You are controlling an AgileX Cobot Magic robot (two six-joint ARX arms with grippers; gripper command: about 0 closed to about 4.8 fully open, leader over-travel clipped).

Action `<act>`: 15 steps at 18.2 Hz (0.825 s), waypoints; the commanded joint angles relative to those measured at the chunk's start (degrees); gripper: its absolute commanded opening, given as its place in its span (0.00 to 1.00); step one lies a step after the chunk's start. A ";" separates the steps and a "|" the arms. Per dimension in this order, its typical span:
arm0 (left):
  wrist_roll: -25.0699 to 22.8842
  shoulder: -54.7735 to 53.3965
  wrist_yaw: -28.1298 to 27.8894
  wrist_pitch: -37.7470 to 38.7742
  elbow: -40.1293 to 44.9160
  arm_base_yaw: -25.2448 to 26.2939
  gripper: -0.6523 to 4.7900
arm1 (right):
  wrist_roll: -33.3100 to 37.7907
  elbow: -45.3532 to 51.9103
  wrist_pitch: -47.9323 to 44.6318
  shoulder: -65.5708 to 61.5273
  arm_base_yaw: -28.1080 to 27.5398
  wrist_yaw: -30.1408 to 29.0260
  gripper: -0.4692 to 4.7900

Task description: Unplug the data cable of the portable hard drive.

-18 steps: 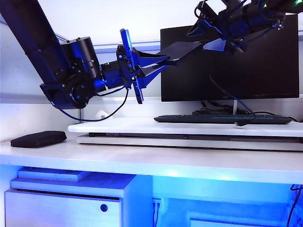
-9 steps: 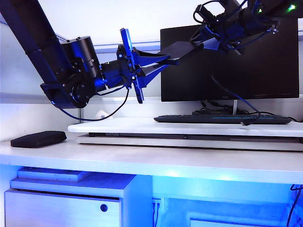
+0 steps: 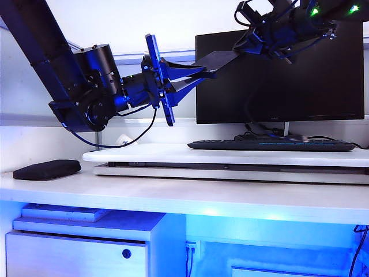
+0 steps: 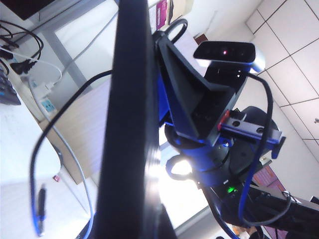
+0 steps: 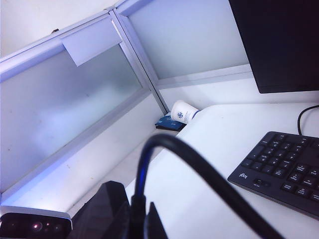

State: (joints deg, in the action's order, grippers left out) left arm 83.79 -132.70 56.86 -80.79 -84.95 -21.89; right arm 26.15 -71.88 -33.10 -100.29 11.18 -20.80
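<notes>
High in front of the monitor, my left gripper (image 3: pixel 202 73) is shut on the portable hard drive (image 3: pixel 222 57), a thin black slab held level. In the left wrist view the drive (image 4: pixel 132 124) appears edge-on, with my left gripper (image 4: pixel 137 226) at its near end. My right gripper (image 3: pixel 247 45) is at the drive's far end, shut on the plug of the data cable (image 5: pixel 199 164). In the right wrist view that plug sits between my right gripper's (image 5: pixel 140 225) fingers, against the drive (image 5: pixel 104 209). The cable (image 4: pixel 31 164) hangs in a loop with a loose plug.
A black keyboard (image 3: pixel 271 145) lies on a raised white board (image 3: pixel 150 154) below the grippers, with the monitor (image 3: pixel 323 86) behind. A black padded cushion (image 3: pixel 47 169) lies on the desk at the left. A white cup (image 5: pixel 182 113) lies near the partition.
My right gripper has moved in to the drive's far end and closed on the cable's plug. The hanging cable has swung. The left gripper holds still.
</notes>
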 commanded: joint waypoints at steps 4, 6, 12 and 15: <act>-0.44 0.52 3.39 -2.23 -0.35 -0.17 0.11 | -1.05 -3.28 -3.06 -0.17 -6.82 5.42 0.09; -0.39 0.52 3.78 -2.25 -0.35 -0.17 0.11 | -1.07 -5.53 -2.91 -0.48 -8.09 5.49 0.09; -0.44 0.52 3.15 -2.19 -0.44 -0.17 0.11 | -3.72 -12.72 -2.73 -2.47 -12.17 5.92 0.09; -0.44 0.52 3.28 -1.36 -0.42 -0.15 0.11 | -3.67 -18.36 0.09 -5.64 -14.21 5.62 0.09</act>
State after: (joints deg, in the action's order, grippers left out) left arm 83.81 -132.70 59.92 -81.12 -85.03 -21.54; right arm 22.68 -88.79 -34.70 -105.36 -2.50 -15.03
